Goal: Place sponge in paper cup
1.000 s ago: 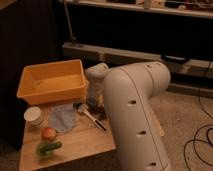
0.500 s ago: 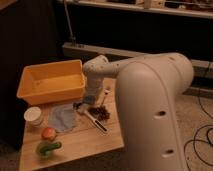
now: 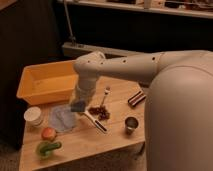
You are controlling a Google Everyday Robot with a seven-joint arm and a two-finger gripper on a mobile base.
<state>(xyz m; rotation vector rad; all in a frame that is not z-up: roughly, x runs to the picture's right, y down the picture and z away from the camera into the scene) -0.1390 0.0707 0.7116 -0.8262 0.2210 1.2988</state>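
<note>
The claw (image 3: 78,103) hangs over the middle of the table (image 3: 117,137), a little toward the left edge, and is shut with no sponge in it. Part of the claw shows as a small blue block at its tip, above the right edge of the cloth (image 3: 62,119). The cup (image 3: 33,116) stands upright and open near the left edge, in front of the tray (image 3: 44,82) at the back-left corner and apart from the sponge.

The sponge is probably very light and soft, so it should give under a squeeze and spring back once let go. A hold across its middle seems safest, as a corner grip could let it twist. It looks about as wide as the cup's mouth, so it may catch on the rim, and the light cup may tip or slide if nudged.
</note>
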